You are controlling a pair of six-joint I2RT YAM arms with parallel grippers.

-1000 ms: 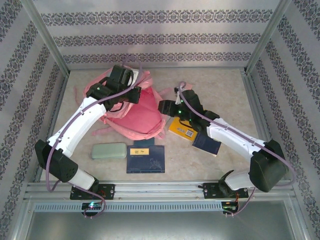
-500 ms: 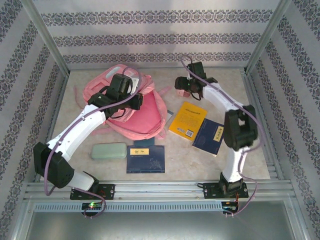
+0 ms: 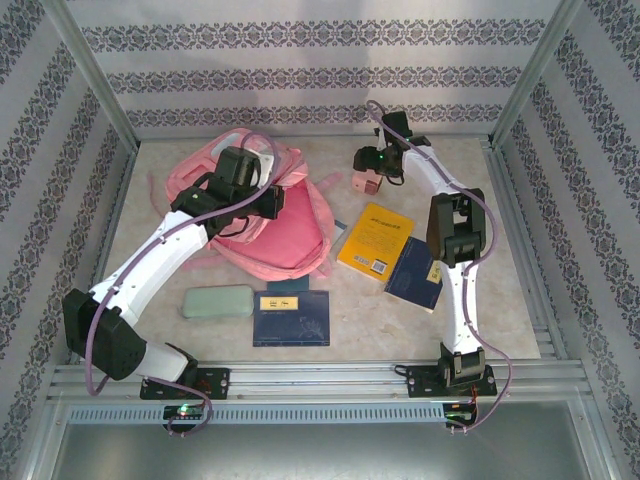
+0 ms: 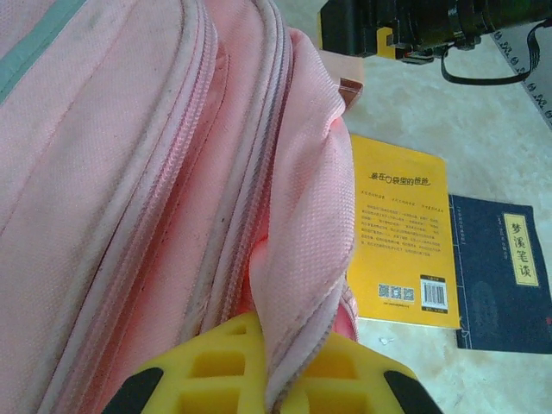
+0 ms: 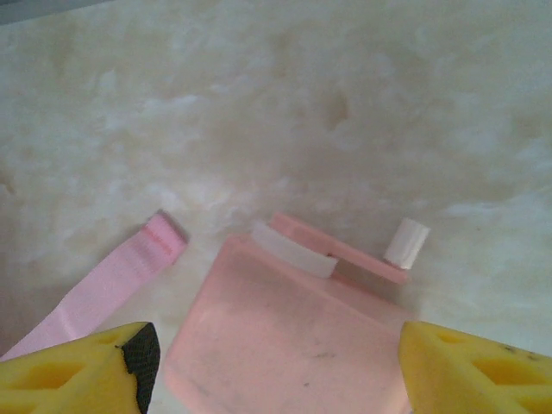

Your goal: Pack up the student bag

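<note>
On the left of the tabletop, a green case is lying near the front edge. Just behind it the pink bag is slumping across the left-centre of the marbled surface, its straps trailing. My left jaws are pinching a fold of the bag's fabric beside a zip, closed tight on it, as I am seeing in the wrist view. In front of the bag a blue booklet is lying flat, just beside the case. Moving right, a yellow book is resting just off the bag's right edge, with a navy book just beside it. Behind them, towards the back wall, a small pink box is sitting apart from the bag. My right jaws are hanging wide over it, a yellow pad showing on either side, gripping nothing. A pink strap end is lying just left of the box.
</note>
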